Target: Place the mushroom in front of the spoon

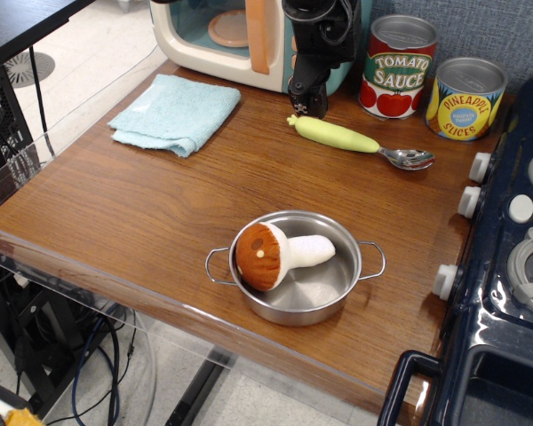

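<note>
The mushroom (280, 255) lies on its side inside a small metal pot (335, 297) near the front middle of the wooden table. Its reddish-brown cap faces left and its cream stem points right. The spoon (360, 142) lies at the back of the table, its yellow-green handle to the left and its silver bowl to the right. My gripper (307, 105) hangs at the back, just behind the spoon handle's left end, far from the mushroom. Its black fingers point down close together, and nothing shows between them.
A folded light-blue towel (176, 112) lies at the back left. A toy microwave (240, 35) stands behind the gripper. A tomato sauce can (398, 67) and a pineapple slices can (465, 98) stand at the back right. A toy stove (506, 266) borders the right edge.
</note>
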`<move>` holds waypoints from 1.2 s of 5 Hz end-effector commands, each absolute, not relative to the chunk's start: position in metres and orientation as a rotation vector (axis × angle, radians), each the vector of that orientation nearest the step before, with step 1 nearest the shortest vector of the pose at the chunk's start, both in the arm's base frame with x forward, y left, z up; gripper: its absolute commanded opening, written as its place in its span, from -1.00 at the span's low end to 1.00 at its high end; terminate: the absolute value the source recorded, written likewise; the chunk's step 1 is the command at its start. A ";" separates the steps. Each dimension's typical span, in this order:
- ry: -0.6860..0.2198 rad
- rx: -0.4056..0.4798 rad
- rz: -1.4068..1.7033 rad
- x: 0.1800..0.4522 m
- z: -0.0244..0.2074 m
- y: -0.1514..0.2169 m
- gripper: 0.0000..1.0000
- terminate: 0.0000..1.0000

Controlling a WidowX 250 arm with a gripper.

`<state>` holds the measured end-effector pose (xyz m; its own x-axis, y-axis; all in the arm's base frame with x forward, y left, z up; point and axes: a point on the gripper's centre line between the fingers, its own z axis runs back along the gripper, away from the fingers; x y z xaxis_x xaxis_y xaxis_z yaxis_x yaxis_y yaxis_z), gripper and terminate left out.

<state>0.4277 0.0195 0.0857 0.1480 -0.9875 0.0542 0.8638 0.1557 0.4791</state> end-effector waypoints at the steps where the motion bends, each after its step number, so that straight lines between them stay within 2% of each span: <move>1: -0.398 0.374 -1.376 0.428 0.086 0.019 1.00 -1.00; 2: -0.460 0.372 -1.338 0.418 0.106 0.019 1.00 -1.00; 4: -0.478 0.388 -1.298 0.386 0.134 0.016 1.00 -1.00; 5: -0.470 0.335 -1.281 0.358 0.136 0.017 1.00 -1.00; 6: -0.364 0.348 -1.191 0.324 0.130 0.008 1.00 -1.00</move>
